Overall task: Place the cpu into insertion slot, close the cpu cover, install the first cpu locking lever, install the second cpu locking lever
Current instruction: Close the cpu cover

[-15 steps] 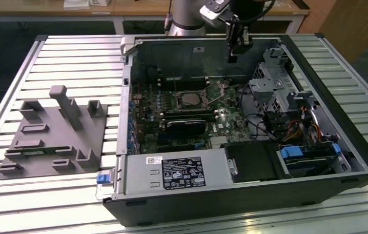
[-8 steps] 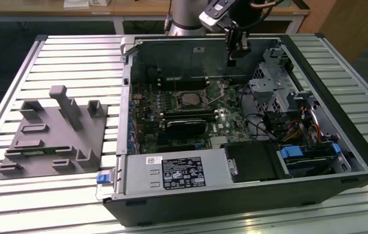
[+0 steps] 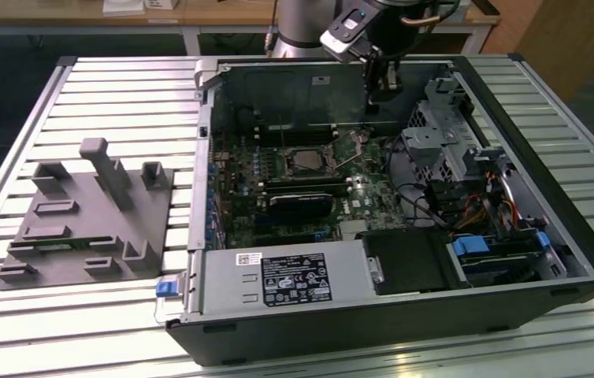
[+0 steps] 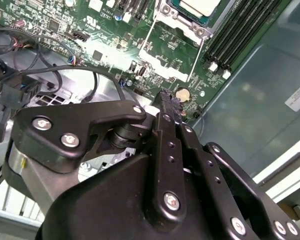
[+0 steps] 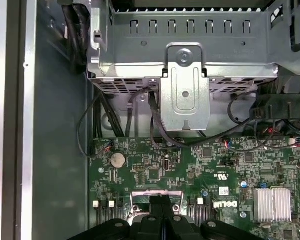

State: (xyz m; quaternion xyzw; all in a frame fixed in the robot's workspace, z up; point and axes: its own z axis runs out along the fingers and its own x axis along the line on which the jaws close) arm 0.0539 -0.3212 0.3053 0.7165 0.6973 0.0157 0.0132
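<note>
Hovering gripper: the gripper (image 3: pixel 379 93) hangs over the open computer case (image 3: pixel 381 339), above the green board and touching none of its parts that I can see
Jaws: drawn close together in both wrist views (image 4: pixel 169 97) (image 5: pixel 162 202), with nothing held between them
Cpu: the cpu (image 4: pixel 200 4) shows its pale metal top in the second wrist view, lying flat within the insertion slot (image 3: pixel 306 150)
Insertion slot: near the middle of the board, well apart from the gripper, toward the exterior view's left of it
Cpu cover: the cpu cover (image 4: pixel 160 62) (image 5: pixel 140 197) is swung back off the slot, and green board shows through its cut-out centre; it sits between the slot and the fingertips
Locking lever: a thin metal rod (image 4: pixel 195 60) stands free beside the open cover, not latched down
Coin battery: a round silver cell (image 4: pixel 181 93) (image 5: pixel 118 160) on the board, just beside the fingertips as the second wrist view frames them
Memory slots: long black slots (image 4: pixel 240 30) run alongside the slot
Drive cage: a grey metal cage (image 5: pixel 190 45) with cables trailing under it, beyond the board's edge
Worktop: a slatted metal worktop (image 3: pixel 118 87) carries the case, and a grey moulded fixture (image 3: pixel 87 220) lies on it toward the exterior view's left, well apart from the case's contents
</note>
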